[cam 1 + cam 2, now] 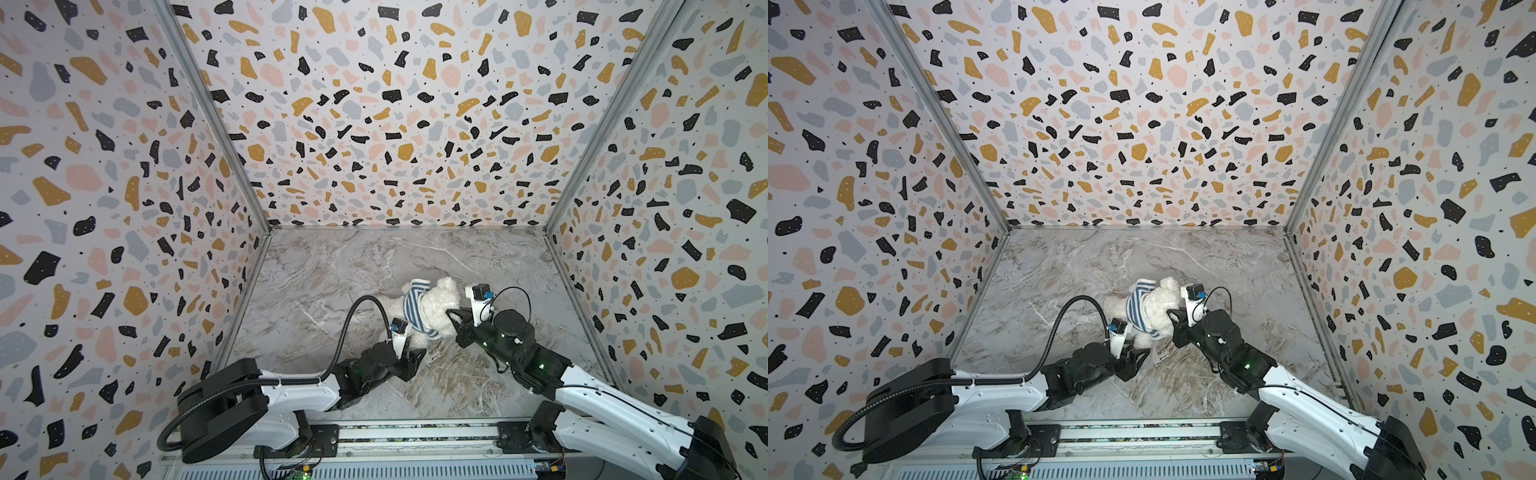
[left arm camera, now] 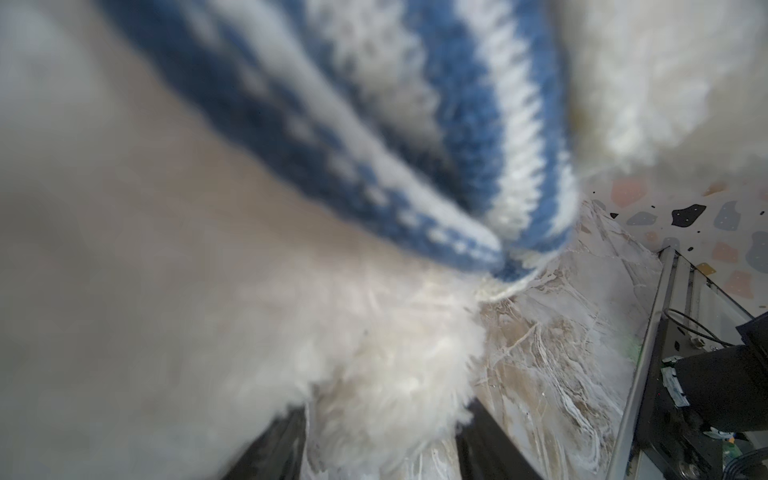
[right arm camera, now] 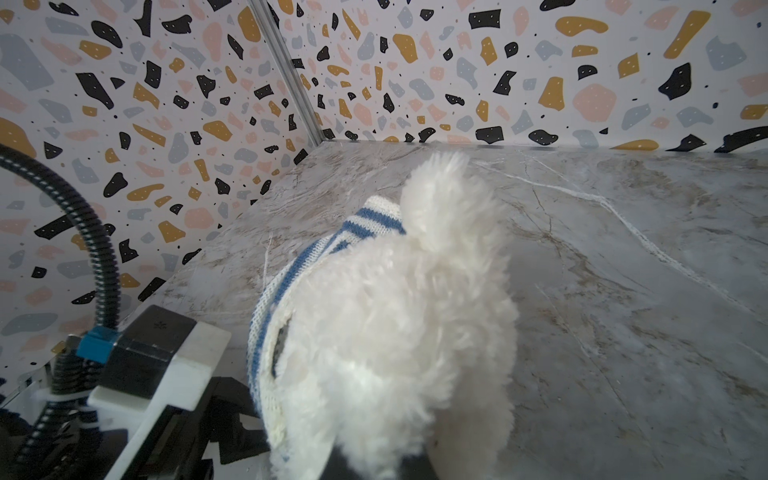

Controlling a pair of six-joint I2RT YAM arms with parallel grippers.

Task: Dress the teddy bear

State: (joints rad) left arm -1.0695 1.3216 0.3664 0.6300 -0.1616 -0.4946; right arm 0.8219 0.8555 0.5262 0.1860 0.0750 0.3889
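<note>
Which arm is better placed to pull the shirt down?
Probably left: the left gripper is by the hem of the striped shirt; the right gripper is shut on the teddy bear.

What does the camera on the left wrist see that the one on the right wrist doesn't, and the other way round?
Only the left wrist view: a blurred close-up of the striped shirt's hem, and a metal rail at the table's edge. Only the right wrist view: a fluffy ear or limb sticking up, the other arm's black ribbed cable, and a wall corner post. Both: the white teddy bear, its shirt, the marble table and speckled walls.
</note>
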